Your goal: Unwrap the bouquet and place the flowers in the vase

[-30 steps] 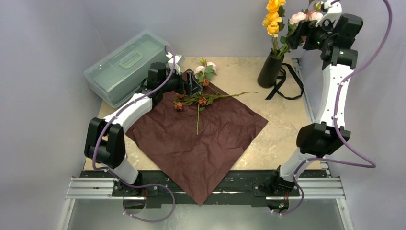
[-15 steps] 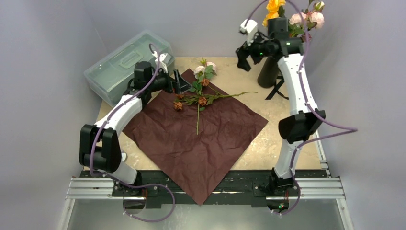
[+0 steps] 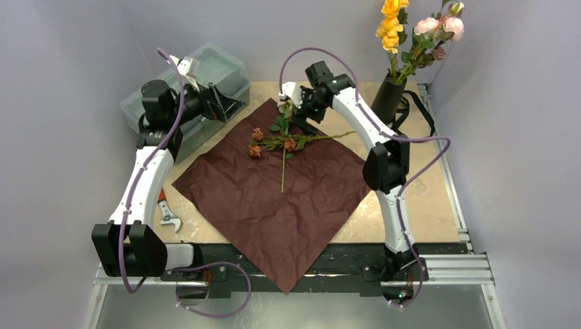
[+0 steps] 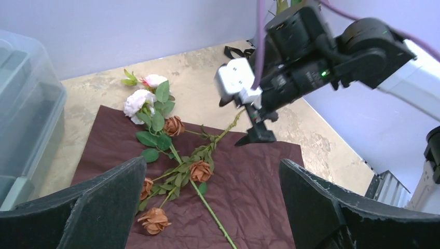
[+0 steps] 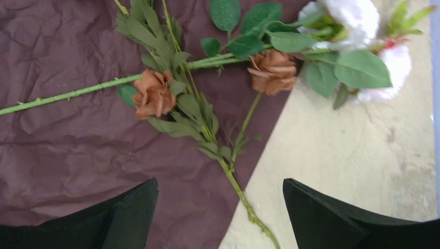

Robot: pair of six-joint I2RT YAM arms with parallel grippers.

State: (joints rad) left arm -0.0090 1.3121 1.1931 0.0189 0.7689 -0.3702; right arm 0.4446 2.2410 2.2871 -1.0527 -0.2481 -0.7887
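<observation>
Right gripper [image 3: 294, 113] was seen spread open and empty, low over the loose flowers [image 3: 284, 142] lying on the flattened wrapping paper [image 3: 274, 212]. In the wrist view a thin green stem [image 5: 239, 189] was framed between the open jaws, right at the paper's edge. Left gripper [image 3: 220, 103] was also wide open with nothing held, up by the plastic box [image 3: 229, 65] and apart from the stems. The vase [image 3: 388, 101] was stood at the back right of the table [image 3: 425, 199], with yellow and pink blooms [image 3: 392, 26] already in it and a black ribbon [image 3: 413, 125] draped at its base.

Risks, as judged:
- Stems were crossed and leafy, so a close on one could drag or lift its neighbours.
- Stem was thin, so it could be missed by a shallow pinch, or paper could be caught with it.
- A grip near the brown rose [image 5: 272, 70] could crush the bloom.
- The vase was narrow and already crowded — it could be tipped, or seated flowers knocked, by a long stem brought in at an angle.
</observation>
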